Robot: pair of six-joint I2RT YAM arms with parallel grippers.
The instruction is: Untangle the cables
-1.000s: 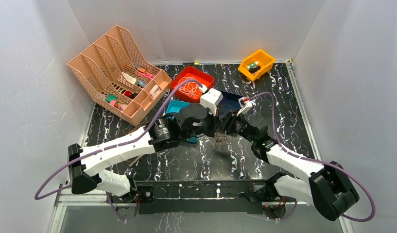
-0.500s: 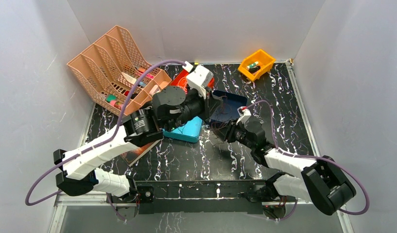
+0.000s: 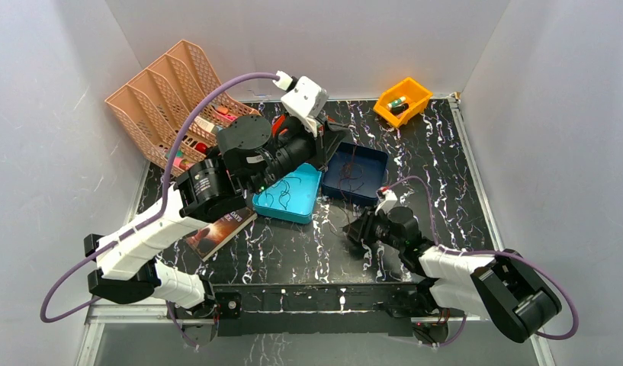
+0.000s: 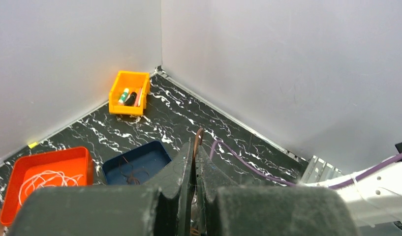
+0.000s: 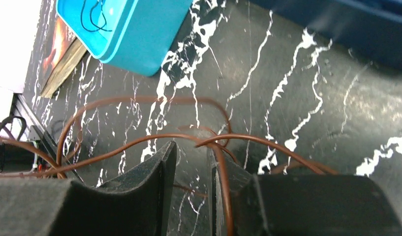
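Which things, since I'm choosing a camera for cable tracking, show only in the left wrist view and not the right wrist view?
Only left wrist: the red tray holding a white cable, the yellow bin, and the left jaws pinching a brown cable end. Only right wrist: the teal tray with a black cable, a book, and brown loops hanging above the table. Both: the navy tray and the brown cable.

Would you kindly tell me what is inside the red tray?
A white cable lies in loose loops inside the red tray. The tray's near part is hidden behind the left gripper, so anything there cannot be seen.
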